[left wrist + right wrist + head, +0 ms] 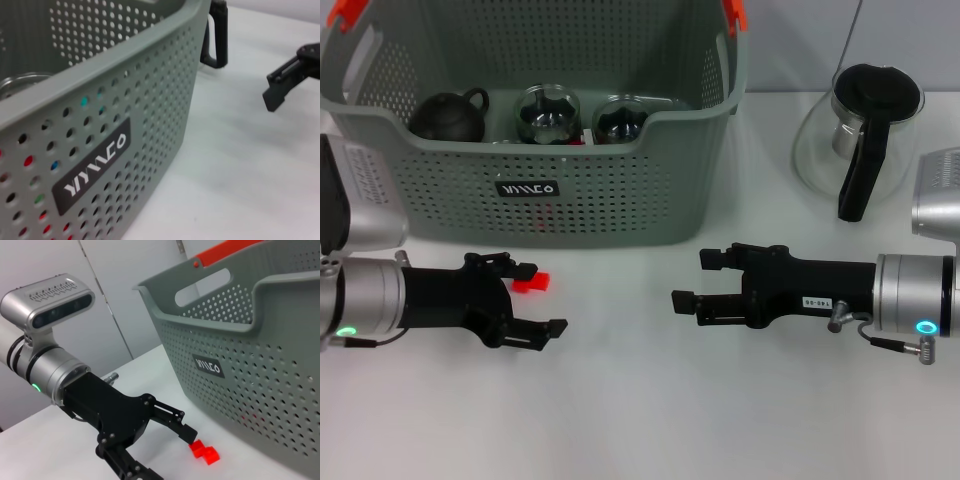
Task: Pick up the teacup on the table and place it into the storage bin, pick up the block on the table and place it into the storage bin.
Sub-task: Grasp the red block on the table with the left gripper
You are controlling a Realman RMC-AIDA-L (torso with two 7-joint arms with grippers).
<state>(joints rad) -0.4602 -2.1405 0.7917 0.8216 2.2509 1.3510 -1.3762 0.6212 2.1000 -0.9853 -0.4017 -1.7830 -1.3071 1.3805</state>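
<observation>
The grey-green perforated storage bin (620,200) stands at the back of the table and shows in both wrist views (150,100) (260,370). Inside it are a black teapot (450,115) and two glass teacups (548,115) (620,120). A small red block (532,282) lies on the table just in front of the bin, also in the right wrist view (204,451). My left gripper (542,298) (167,455) is open low over the table, its far fingertip right beside the block. My right gripper (698,280) is open and empty, facing the left one.
A glass pot with a black lid and handle (865,130) stands at the back right, beside the bin; its handle shows in the left wrist view (217,35). The white table (640,400) stretches in front of both grippers.
</observation>
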